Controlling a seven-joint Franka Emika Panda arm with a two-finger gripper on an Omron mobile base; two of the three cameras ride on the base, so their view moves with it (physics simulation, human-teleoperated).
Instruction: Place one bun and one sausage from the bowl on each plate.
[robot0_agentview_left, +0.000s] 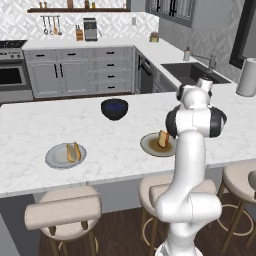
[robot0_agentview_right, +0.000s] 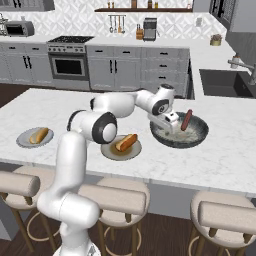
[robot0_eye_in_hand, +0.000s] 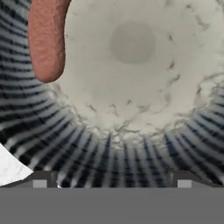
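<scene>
1. Claw (robot0_eye_in_hand: 112, 181) first: my two fingertips stand wide apart with nothing between them, hanging just over the near wall of the bowl (robot0_agentview_right: 197, 135). From the right base camera my hand sits at the bowl's left rim, pointing down into it.

2. Bowl as landmark: wide, shallow, striped grey on the wall and pale tan inside. Its floor lies bare directly ahead of my fingers.

3. Sausage (robot0_eye_in_hand: 46, 39): the one item I can see in the bowl, a reddish-brown link leaning against the bowl's far wall, one end raised over the rim, off to one side of my fingers and not between them.

4. Handling, as I judge it: light, smooth-skinned and round, so likely to roll or slip out of a loose pinch. Firm enough to lift whole, yet soft enough to dent if I squeeze hard. I would take it across its middle, fingers square to its length, after shifting sideways so it sits between them.

5. Left of the bowl, just beside it, the brown-centred plate (robot0_agentview_right: 107, 150) carries a bun with a sausage in it.

6. Well left of the bowl, the light grey plate (robot0_agentview_right: 22, 141) holds a bun; whether a sausage lies with it I cannot tell for certain.

7. Beyond the plates, farther from me, stands a dark bowl (robot0_agentview_left: 114, 108).
</scene>
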